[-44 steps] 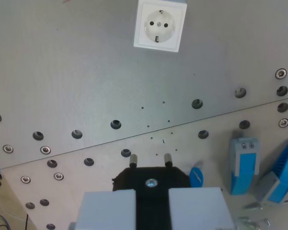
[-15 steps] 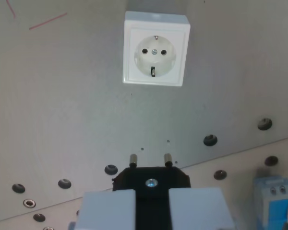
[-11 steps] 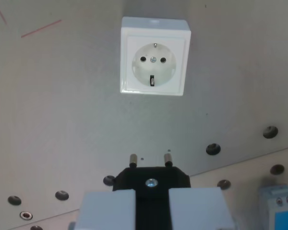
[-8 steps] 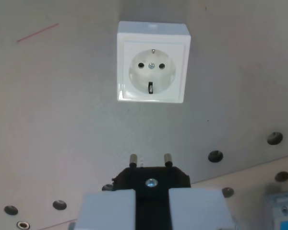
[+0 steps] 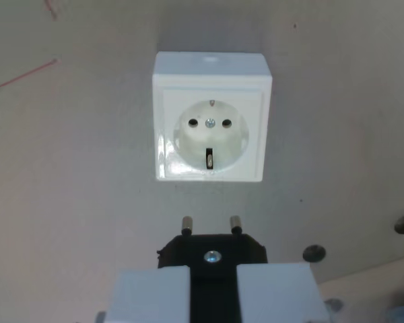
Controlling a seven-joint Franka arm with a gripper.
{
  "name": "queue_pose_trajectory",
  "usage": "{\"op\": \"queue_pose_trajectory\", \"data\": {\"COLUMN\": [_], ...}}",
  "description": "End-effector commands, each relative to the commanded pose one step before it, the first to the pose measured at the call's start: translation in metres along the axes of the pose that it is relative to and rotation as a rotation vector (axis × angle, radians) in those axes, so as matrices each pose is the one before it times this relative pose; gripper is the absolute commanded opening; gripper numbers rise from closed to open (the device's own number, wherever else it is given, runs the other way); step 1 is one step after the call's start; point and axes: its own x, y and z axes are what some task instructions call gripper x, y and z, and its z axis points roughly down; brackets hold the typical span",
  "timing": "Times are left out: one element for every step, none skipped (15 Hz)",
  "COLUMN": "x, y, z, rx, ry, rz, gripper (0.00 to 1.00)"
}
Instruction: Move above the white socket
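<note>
The white socket (image 5: 211, 128) is a square box with a round recess, two pin holes and a centre screw. It sits on the grey plate in the upper middle of the wrist view. My gripper (image 5: 213, 286) is at the bottom middle, its two grey fingers (image 5: 153, 295) shut on a black plug (image 5: 212, 250). The plug's two metal pins point up toward the socket and end just below its lower edge in the picture.
The grey plate (image 5: 67, 188) fills most of the view. Round holes (image 5: 314, 253) show at the lower right. Thin red marks (image 5: 25, 73) lie at the upper left. A paler board edge shows at the bottom right corner.
The camera has moved toward the socket. The socket now appears larger and lower in the view, closer to the plug's pins. The blue parts at the right have almost left the view.
</note>
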Motion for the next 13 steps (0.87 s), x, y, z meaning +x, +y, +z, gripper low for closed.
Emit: {"op": "queue_pose_trajectory", "data": {"x": [-0.00215,-0.00022,-0.00025,-0.00027,-0.00028,-0.0003,-0.0003,-0.00031,-0.00033,-0.00032,-0.0003,-0.00029,-0.00029], "y": [0.00313,0.00025,0.00025,0.00027,0.0003,0.00032,0.00033,0.00033,0.00032,0.00029,0.00026,0.00024,0.00021], "z": [0.01666,0.00477,0.00432,0.00384,0.00337,0.00294,0.00254,0.00219,0.0019,0.00164,0.00144,0.00126,0.00109], "rx": [0.02458,0.00099,0.00121,0.0004,0.00076,0.00054,0.0009,0.00024,0.00063,0.00082,0.00079,0.00052,0.00043], "ry": [0.0973,0.0007,0.0018,-0.0013,0.001,0.0,0.001,-0.0008,0.0006,0.0011,0.0016,0.0007,0.0003], "rz": [0.0554,0.0015,-0.0012,-0.0005,-0.0002,-0.001,-0.0001,-0.0004,0.0002,0.0,-0.0002,-0.0003,-0.0005], "gripper": [0.0,0.0,0.0,0.0,0.0,0.0,0.0,0.0,0.0,0.0,0.0,0.0,0.0]}}
